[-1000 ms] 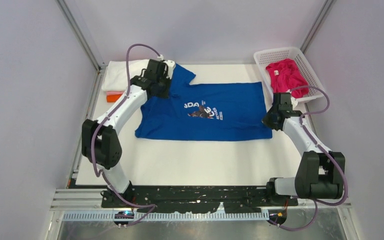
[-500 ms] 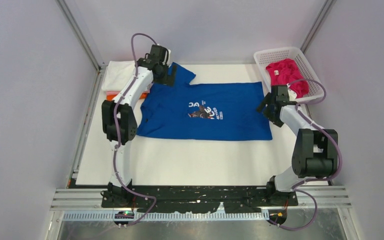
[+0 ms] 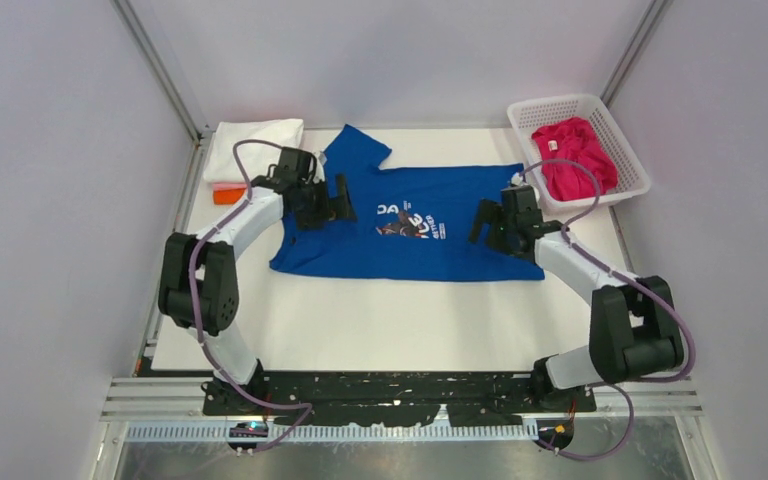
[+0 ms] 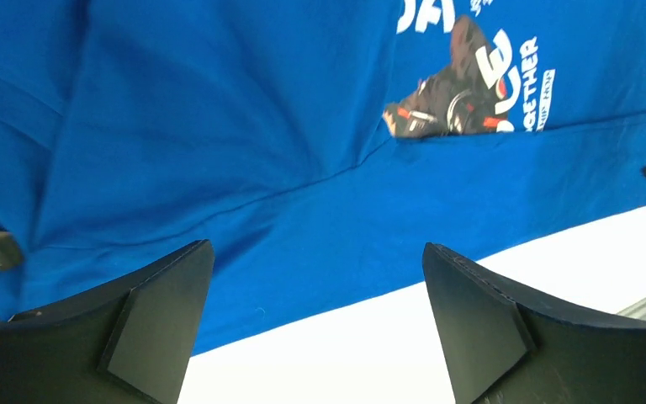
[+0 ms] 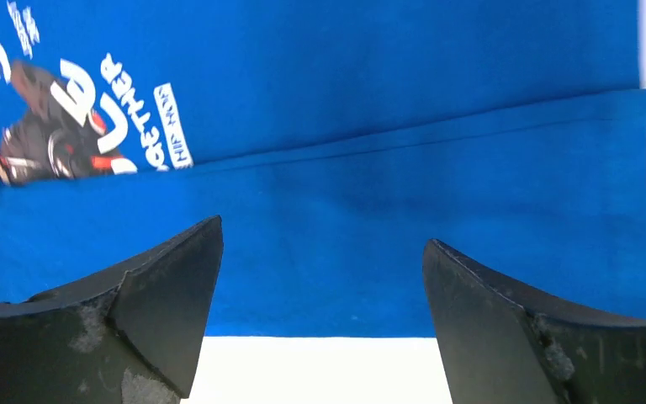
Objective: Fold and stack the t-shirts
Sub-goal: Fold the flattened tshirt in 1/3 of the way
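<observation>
A royal blue t-shirt (image 3: 460, 205) with a white chest print lies spread flat in the middle of the table, one sleeve pointing to the back left. Its near strip is folded up over the lower part of the print (image 4: 463, 84). My left gripper (image 3: 335, 200) hovers open over the shirt's left part, and between its fingers show blue cloth (image 4: 244, 126) and bare table. My right gripper (image 3: 485, 222) hovers open over the shirt's right part (image 5: 370, 84). Neither gripper (image 4: 315, 252) (image 5: 324, 240) holds anything. A magenta t-shirt (image 3: 572, 150) lies crumpled in the basket.
The white lattice basket (image 3: 560, 103) stands at the back right corner. A folded stack sits at the back left, white t-shirt (image 3: 250, 145) on top, pink and orange edges (image 3: 225, 192) below. White table (image 3: 390, 320) stretches between the shirt and the arm bases.
Both grippers have opened and let go of the blue shirt's edges. The left came forward from the back sleeve, the right moved left from the shirt's right edge; both now hang over the shirt.
</observation>
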{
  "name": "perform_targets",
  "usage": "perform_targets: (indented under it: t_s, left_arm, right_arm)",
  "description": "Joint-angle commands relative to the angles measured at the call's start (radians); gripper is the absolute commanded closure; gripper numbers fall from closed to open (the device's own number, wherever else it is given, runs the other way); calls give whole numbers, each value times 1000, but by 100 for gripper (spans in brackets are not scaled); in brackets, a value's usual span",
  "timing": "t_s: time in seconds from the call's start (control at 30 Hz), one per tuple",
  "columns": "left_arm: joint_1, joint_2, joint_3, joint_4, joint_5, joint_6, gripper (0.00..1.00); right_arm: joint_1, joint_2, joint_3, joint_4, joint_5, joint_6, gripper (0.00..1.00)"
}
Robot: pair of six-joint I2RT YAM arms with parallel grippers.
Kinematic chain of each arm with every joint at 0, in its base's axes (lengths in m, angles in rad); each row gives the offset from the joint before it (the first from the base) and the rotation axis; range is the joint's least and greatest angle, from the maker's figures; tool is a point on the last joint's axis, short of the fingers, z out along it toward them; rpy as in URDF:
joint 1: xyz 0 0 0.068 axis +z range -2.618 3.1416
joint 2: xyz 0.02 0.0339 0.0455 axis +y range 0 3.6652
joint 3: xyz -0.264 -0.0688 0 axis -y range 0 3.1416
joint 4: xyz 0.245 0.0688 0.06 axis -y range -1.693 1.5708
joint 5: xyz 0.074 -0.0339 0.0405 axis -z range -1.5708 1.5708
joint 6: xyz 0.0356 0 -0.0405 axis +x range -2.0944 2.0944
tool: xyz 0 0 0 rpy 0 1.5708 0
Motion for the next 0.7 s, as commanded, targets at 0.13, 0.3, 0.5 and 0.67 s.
perform_targets:
  t_s: [0.13,0.3,0.5,0.67]
  left_arm:
    - [2,95,-101,134,68,-104,0]
    - [2,124,-123,63,27,-100,0]
    - [-7,-7,-329,61,-4,-135,0]
    - [-30,-141,-520,36,-32,-185,0]
  right_arm:
    - [92,191,73,82,-23,-93,5]
    - [96,236,55,25,-16,-91,5]
    - [105,178,-40,-94,-33,-58,5]
    - [137,66,-123,-215,-29,-50,4]
